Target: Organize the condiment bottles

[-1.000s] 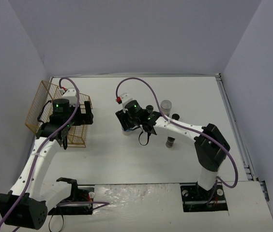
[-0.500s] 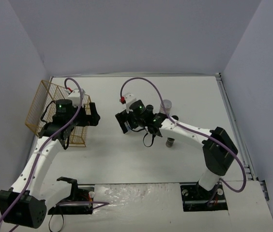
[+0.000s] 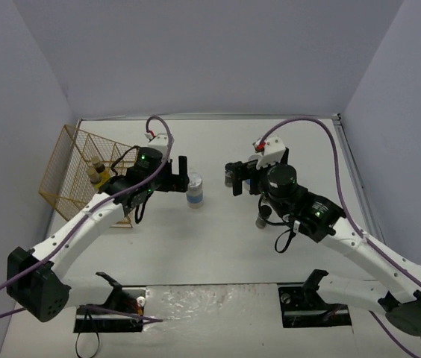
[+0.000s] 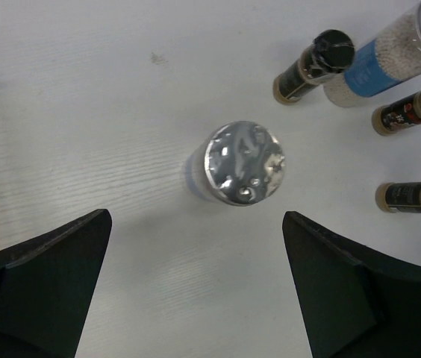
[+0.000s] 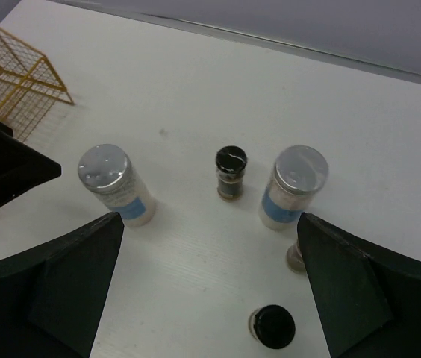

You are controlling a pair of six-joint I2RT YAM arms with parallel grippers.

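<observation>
A clear condiment bottle with a grey lid and blue label (image 3: 194,190) (image 4: 244,162) (image 5: 113,183) stands alone mid-table. My left gripper (image 3: 184,174) (image 4: 199,261) hovers open just left of it, touching nothing. To the right stand a second clear jar (image 5: 292,186) (image 4: 390,52) and three short dark jars, black-lidded (image 5: 231,171) (image 5: 274,327) (image 4: 412,198). My right gripper (image 3: 236,179) (image 5: 210,283) is open above that group and holds nothing. Two yellow bottles (image 3: 95,170) stand in the gold wire rack (image 3: 65,168).
The rack (image 5: 16,74) stands at the table's left edge, behind my left arm. The right arm hides most of the right-hand jars in the top view; two dark jars show beside it. Grey walls close the table's back and sides.
My right gripper opened, let go of the clear jar and drew back to the right. My left arm swung from the rack toward the centre, up to that jar.
</observation>
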